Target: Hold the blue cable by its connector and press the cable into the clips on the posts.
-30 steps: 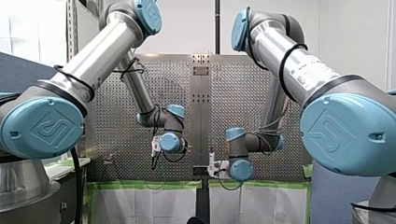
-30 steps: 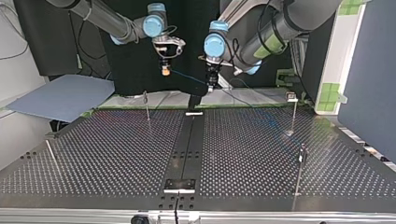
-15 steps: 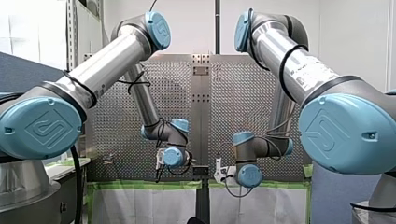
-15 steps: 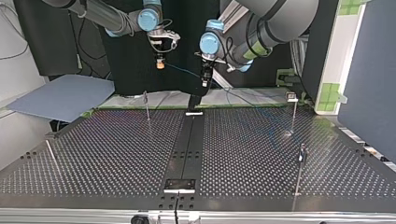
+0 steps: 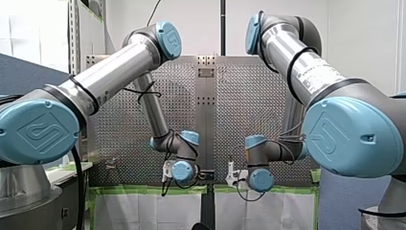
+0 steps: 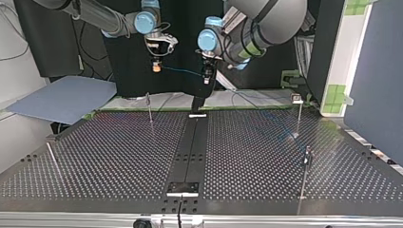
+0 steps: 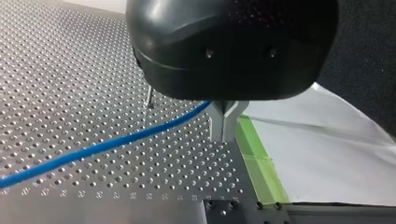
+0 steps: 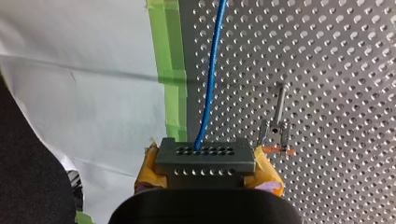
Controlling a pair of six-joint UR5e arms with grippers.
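Top view: blue cable stretches nearly level, side to side.

You have drawn both arms back over the last second. In the top view my right gripper, the one with yellow pads, has slid toward the view's left and climbed a little. My left gripper, black with metal fingers, has gone the same way and now sits higher above the perforated metal table. The thin blue cable strung between them has travelled along with them. In the front view both wrists now sit lower and further right, and my left arm's blue-capped elbow has dropped and swung rightward.
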